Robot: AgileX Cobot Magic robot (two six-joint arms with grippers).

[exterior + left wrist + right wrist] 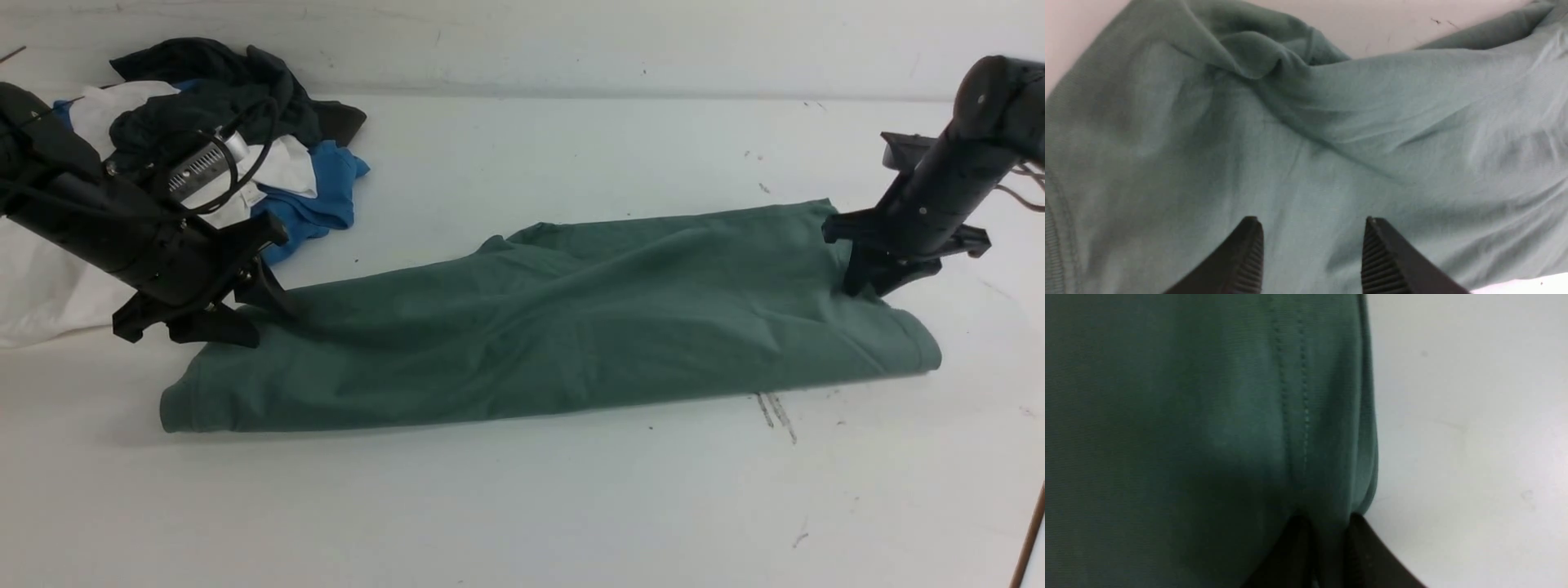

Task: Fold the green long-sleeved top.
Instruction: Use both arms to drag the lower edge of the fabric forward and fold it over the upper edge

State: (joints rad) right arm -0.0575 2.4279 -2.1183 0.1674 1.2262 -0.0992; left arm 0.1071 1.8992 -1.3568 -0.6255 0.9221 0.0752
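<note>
Left gripper (253, 317): released, its two ribbed fingers (1249, 257) spread well apart; in the left wrist view (1310, 222) they hang over wrinkled green cloth with nothing caught between them. From the front, I cannot tell if the tips touch the cloth.
Right gripper (857, 286): clenched on the cloth; in the right wrist view (1327, 522) its fingers sit close together with a fold of green fabric pinched between them, just beside a double row of hem stitching (1294, 396).
Worktop (522, 506): white, with a few dark scuff marks (775, 412) just in front of the cloth's right end.
Green long-sleeved top (555, 327): folded into one long band lying across the middle of the worktop, slanting from nearer the left edge to farther back toward the right edge. The left gripper stands at its left end and the right gripper at its right end.
Pile of clothes (245, 139): heaped in the far left corner, dark on top, white and blue beneath, with white cloth trailing along the left edge behind the left arm.
</note>
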